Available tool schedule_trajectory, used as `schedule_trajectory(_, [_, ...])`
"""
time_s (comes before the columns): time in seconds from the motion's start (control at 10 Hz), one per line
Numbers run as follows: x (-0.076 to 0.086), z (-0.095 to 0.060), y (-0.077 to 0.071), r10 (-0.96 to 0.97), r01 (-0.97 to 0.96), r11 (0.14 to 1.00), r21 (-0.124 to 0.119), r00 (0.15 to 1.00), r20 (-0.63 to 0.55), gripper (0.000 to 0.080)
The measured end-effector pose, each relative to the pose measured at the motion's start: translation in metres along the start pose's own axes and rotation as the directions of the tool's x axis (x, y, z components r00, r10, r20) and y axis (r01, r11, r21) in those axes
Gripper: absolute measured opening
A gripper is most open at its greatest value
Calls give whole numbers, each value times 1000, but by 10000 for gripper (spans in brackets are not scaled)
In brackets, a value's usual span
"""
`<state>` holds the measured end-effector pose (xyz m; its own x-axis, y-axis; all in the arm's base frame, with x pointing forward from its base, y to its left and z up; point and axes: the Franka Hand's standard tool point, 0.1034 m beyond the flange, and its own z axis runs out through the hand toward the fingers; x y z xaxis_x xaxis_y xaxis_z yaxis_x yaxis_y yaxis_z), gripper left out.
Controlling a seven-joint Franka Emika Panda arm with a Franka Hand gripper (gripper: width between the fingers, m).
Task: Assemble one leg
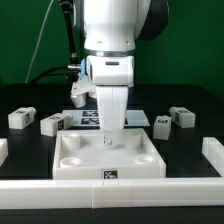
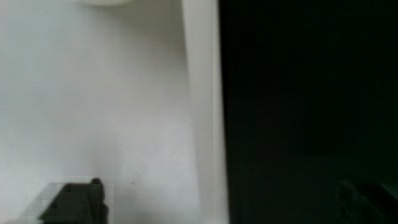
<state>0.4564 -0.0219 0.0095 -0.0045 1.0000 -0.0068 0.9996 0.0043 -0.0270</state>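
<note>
My gripper (image 1: 110,137) is down astride the tray-like piece's back wall, one finger inside and one outside, tips low; can't tell if touching. Wrist view: one dark finger (image 2: 75,202) at one edge, the other faint at the far edge, so I'm spread wide w/ white tray surface & a dark area past its edge btwn. All 4 legs lie on the table (image 1: 195,140) behind the tray: near-left leg (image 1: 50,123) & far-left leg (image 1: 22,117) on the exterior view's left, near-right leg (image 1: 161,124) & far-right leg (image 1: 182,116) on its right.
</note>
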Motion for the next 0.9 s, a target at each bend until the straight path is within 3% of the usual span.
schedule_trajectory(0.2, [0,-1,3,12,-12,1000,-2,1000,1,649])
schedule_trajectory(0.3, [0,0,2,12,-12,1000,0,1000,1,555])
schedule_trajectory(0.4, [0,0,2,12,-12,1000,0,1000,1,555])
schedule_trajectory(0.6, [0,0,2,12,-12,1000,0,1000,1,218])
schedule_trajectory(0.7, [0,0,2,12,-12,1000,0,1000,1,218])
schedule_trajectory(0.8, [0,0,3,12,-12,1000,-1,1000,0,57])
schedule_trajectory(0.9, [0,-1,3,13,-13,1000,-2,1000,1,57])
